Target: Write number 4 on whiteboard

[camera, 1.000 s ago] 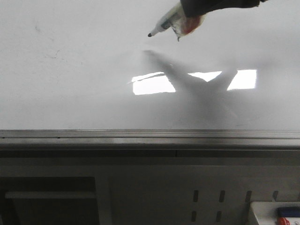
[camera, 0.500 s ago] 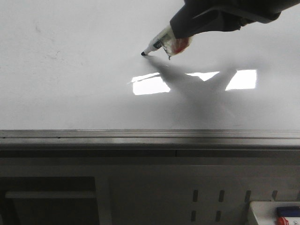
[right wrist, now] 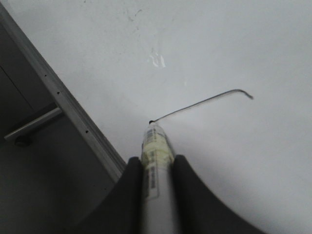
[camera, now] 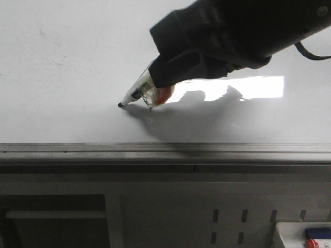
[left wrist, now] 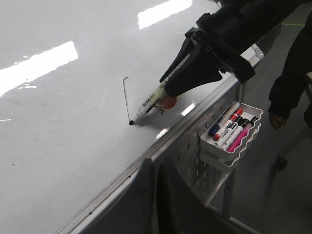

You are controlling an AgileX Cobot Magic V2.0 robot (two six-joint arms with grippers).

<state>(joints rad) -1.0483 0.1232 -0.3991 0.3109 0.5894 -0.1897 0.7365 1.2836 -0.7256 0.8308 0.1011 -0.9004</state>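
The whiteboard point(camera: 62, 62) lies flat, glossy, with a bright glare patch. My right gripper point(camera: 155, 82) is shut on a white marker point(camera: 137, 94), held slanted with its black tip touching the board near the front rail. Of the number 4, one thin dark line point(left wrist: 126, 97) with a short hook at its far end shows, running to the marker point(left wrist: 151, 101) tip. In the right wrist view the same line point(right wrist: 200, 103) leads away from the marker point(right wrist: 155, 146) between the gripper point(right wrist: 156, 162) fingers. My left gripper point(left wrist: 156, 165) hangs shut and empty beside the board's rail.
A grey metal rail point(camera: 155, 150) edges the board at the front. Below it hangs a perforated panel with a white tray point(left wrist: 229, 136) of several markers, also at the front view's bottom right point(camera: 305, 235). A person in dark clothes point(left wrist: 292, 73) stands beyond that tray.
The right gripper has carried the marker left and toward the front rail. The tip, already touching the board one second ago, now rests on the board lower down.
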